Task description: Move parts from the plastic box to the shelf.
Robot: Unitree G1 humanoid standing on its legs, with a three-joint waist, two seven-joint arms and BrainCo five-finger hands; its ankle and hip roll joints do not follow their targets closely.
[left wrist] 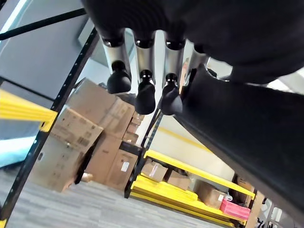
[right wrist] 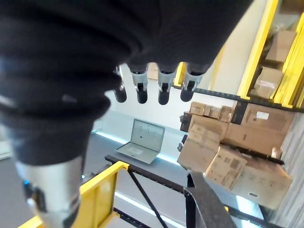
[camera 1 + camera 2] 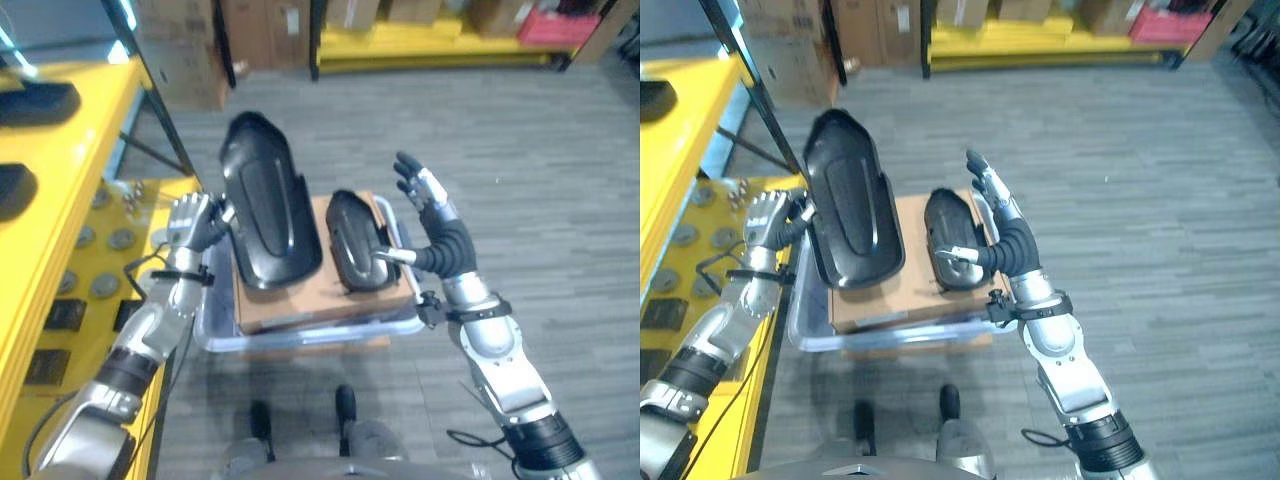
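Nearest the camera, a clear plastic box stands on a cardboard box, lined with a brown cardboard sheet. Two black moulded parts show above it. One, the smaller part, lies on the cardboard toward the box's right edge. The other, the large part, is raised and tilted over the box's left half, its upper end reaching past the far edge.

At the box's left edge the left robot hand has its fingers curled against the large part's left side; its wrist view shows the dark fingertips hanging free beside the black part. At the right edge, the right robot hand is spread, fingers straight and pointing up, thumb reaching toward the smaller part; whether it touches cannot be told.

Beside the box on the left runs the yellow shelf, carrying two more black parts at its upper level.
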